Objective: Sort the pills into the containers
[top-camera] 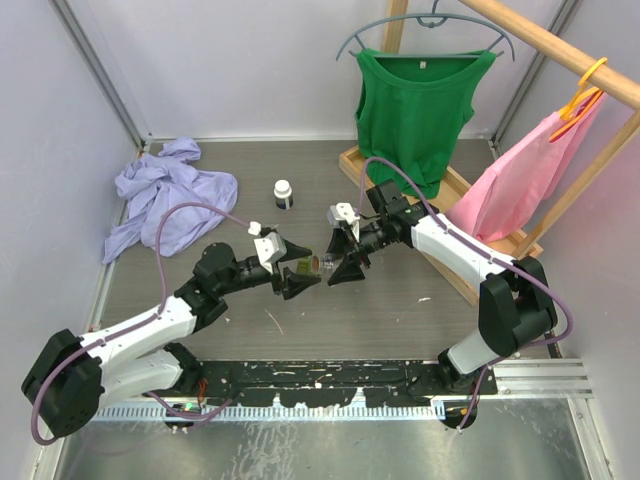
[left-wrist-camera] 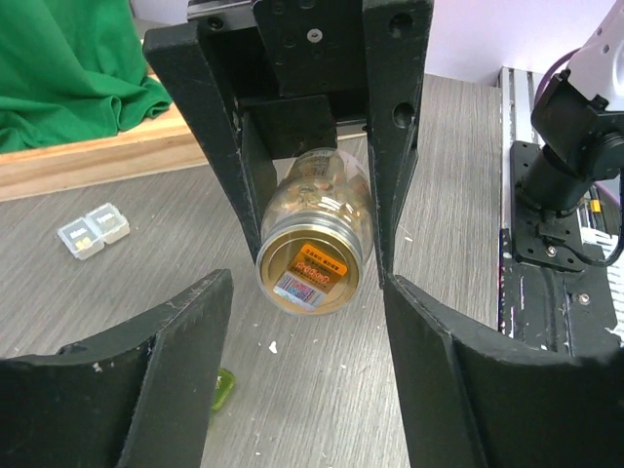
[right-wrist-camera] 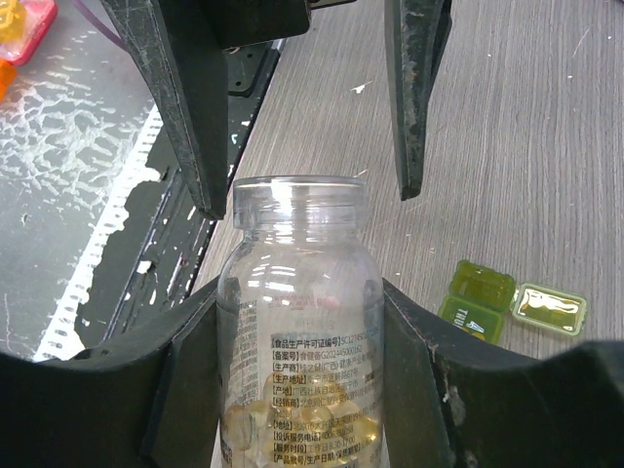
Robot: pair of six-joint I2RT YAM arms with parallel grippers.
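Gripping a clear bottle [right-wrist-camera: 292, 253], right pincer [right-wrist-camera: 299, 292]; label [right-wrist-camera: 317, 375] shows small Chinese print.

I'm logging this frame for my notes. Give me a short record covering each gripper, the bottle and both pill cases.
right gripper: shut on pill bottle
pill bottle: clear, capped, mouth toward left gripper, amber pills inside
left gripper: open, holding nothing
green case: lid open, lying on table
clear case: on table, away from both grippers
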